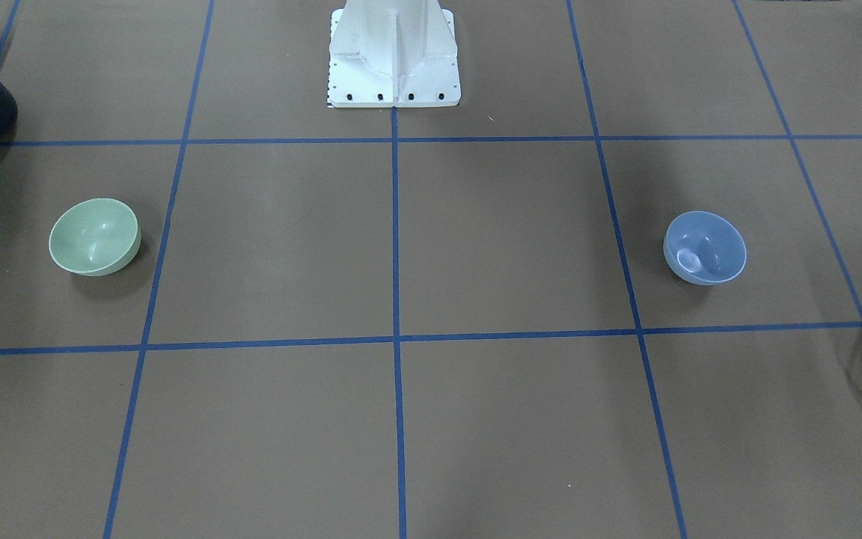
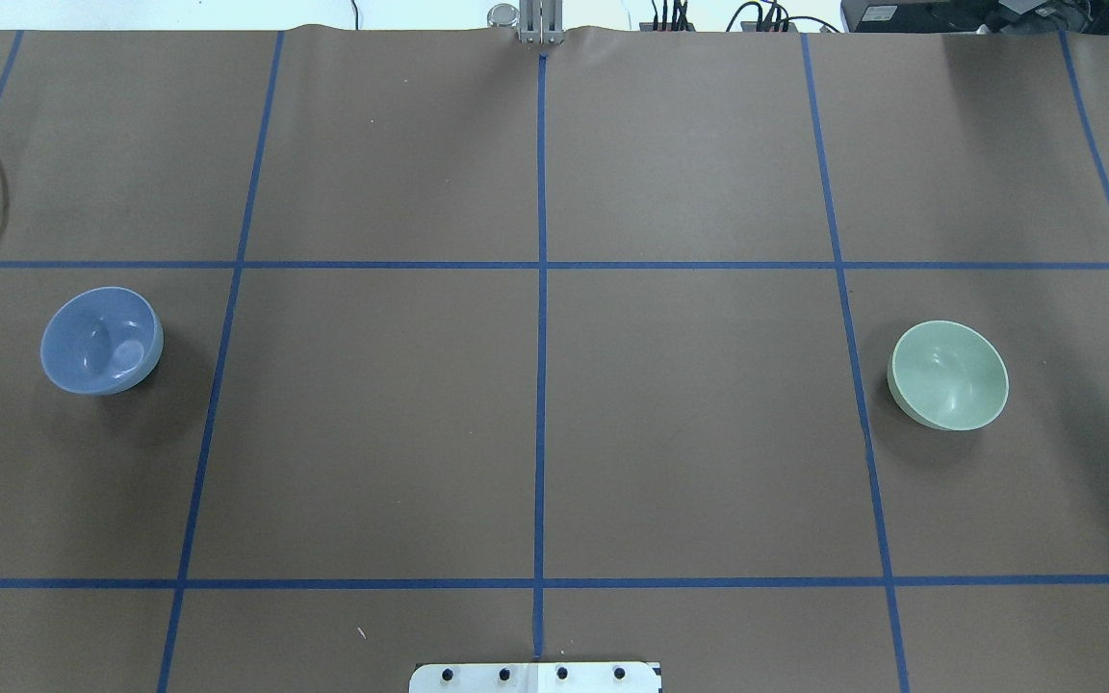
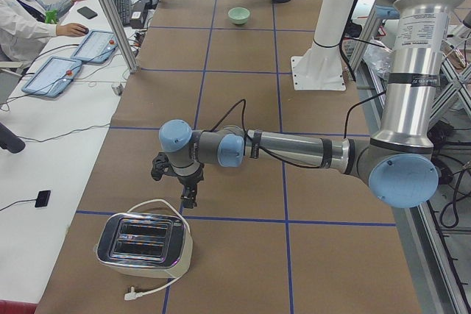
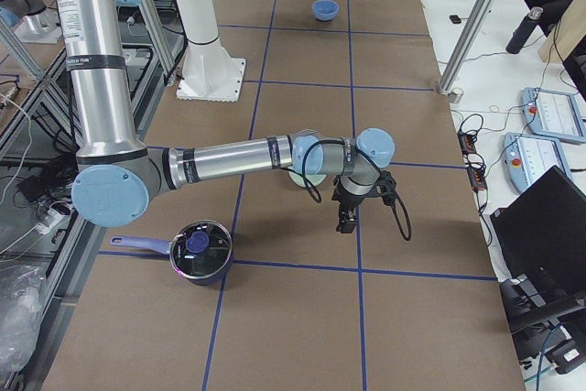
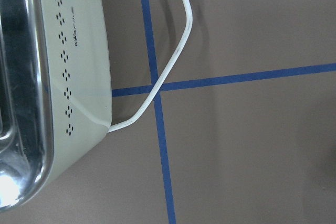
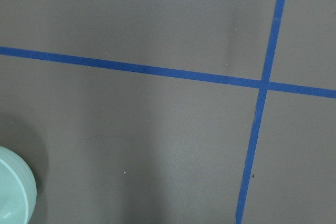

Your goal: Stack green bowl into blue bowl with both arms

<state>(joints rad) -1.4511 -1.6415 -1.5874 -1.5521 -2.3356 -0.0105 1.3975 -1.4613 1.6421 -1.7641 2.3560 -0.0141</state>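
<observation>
Bench (image 2: 372, 433): brown cover w/ blue tape grid. On it: green bowl (image 2: 948, 375), blue bowl (image 2: 101, 341), well apart; toaster (image 3: 143, 240); pot (image 4: 200, 252).

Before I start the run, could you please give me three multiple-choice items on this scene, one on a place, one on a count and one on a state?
1. In the overhead view, the green bowl sits:
A. in the right half
B. in the left half
C. in the middle

2. Bowls showing in that view:
A. one
B. two
C. three

3. The blue bowl is:
A. upside down
B. holding the green bowl
C. upright and empty

Answers:
1 A, it lies far to the right, on the robot's right side.
2 B, only the green and the blue one show.
3 C, its hollow faces up with nothing inside.
</observation>
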